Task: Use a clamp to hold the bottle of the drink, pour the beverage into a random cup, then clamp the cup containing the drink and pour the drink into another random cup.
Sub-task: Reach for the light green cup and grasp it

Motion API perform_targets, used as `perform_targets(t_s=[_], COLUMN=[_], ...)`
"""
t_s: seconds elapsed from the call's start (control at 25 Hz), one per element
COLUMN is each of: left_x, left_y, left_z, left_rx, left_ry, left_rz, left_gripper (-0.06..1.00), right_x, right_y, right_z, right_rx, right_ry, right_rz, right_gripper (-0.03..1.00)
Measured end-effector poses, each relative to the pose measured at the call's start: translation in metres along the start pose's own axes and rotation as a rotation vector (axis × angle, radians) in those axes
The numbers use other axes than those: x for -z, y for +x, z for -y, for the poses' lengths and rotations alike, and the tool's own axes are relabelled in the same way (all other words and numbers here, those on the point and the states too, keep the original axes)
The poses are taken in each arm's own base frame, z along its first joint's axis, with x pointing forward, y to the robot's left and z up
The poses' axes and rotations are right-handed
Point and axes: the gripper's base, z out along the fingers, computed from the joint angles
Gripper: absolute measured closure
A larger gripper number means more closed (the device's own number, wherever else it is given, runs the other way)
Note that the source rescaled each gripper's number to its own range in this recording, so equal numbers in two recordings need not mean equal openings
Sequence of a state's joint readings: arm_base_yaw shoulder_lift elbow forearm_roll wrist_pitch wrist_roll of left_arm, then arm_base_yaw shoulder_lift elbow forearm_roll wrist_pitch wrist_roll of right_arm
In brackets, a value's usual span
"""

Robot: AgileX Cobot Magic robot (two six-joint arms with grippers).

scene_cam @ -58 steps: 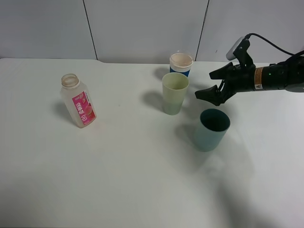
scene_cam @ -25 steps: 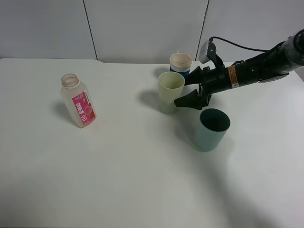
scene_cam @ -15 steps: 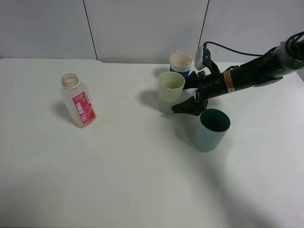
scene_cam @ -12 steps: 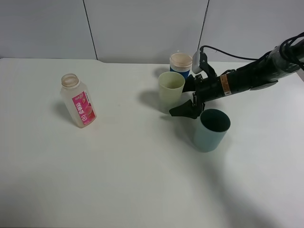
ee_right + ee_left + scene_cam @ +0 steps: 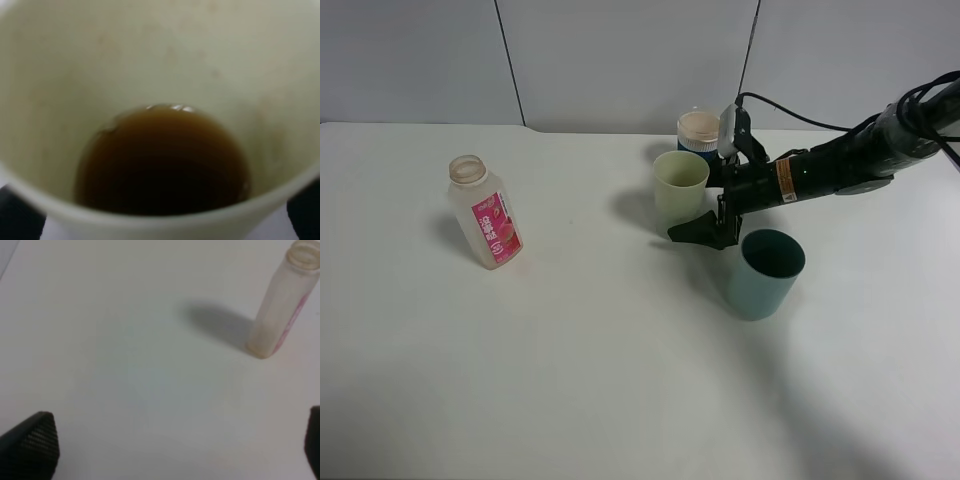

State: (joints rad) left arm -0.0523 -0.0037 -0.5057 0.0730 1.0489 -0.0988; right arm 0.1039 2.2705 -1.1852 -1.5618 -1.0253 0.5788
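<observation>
The right hand [image 5: 692, 208], wide open, has one finger on each side of the yellow-green cup [image 5: 678, 185], just beside the dark teal cup [image 5: 762, 278], and grips nothing yet. Close gently at mid-wall and keep it upright: the beverage [image 5: 162, 157] sits inside.

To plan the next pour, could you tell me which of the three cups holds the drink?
The pale yellow-green cup: brown liquid fills its bottom. It stands between the blue white-rimmed cup and the teal cup.

Teal cup [image 5: 761, 277] just beside pale cup [image 5: 676, 198]
</observation>
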Motion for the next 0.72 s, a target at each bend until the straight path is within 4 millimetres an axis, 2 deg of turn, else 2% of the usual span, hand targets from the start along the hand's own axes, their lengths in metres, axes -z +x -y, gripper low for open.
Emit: perform_targets(t_s=[0.2, 0.32, 0.4, 0.48, 0.52, 0.72], left_x=[0.0000, 0.0000, 0.0000, 0.0000, 0.0000, 0.0000], left_y=[0.0000, 0.0000, 0.0000, 0.0000, 0.0000, 0.0000], left_z=[0.0000, 0.0000, 0.0000, 0.0000, 0.0000, 0.0000], left_rx=[0.000, 0.000, 0.000, 0.000, 0.000, 0.000], left_ry=[0.000, 0.000, 0.000, 0.000, 0.000, 0.000], left_rz=[0.000, 0.000, 0.000, 0.000, 0.000, 0.000], left_gripper=[-0.06, -0.06, -0.06, -0.06, -0.06, -0.06], right_x=[-0.0052, -0.0081, -0.0095, -0.0100, -0.0100, -0.0102], right_y=[0.0068, 0.0085, 0.0083, 0.0072, 0.0065, 0.0062], right_z=[-0.0001, -0.0017, -0.0027, -0.0030, -0.0030, -0.0038], right_rx=[-0.039, -0.050, -0.052, -0.054, -0.056, -0.094], right_ry=[0.012, 0.004, -0.002, -0.004, -0.004, -0.013], right_rz=[0.018, 0.028, 0.033, 0.043, 0.050, 0.060], right_gripper=[0.12, 0.26, 0.47, 0.77, 0.97, 0.97])
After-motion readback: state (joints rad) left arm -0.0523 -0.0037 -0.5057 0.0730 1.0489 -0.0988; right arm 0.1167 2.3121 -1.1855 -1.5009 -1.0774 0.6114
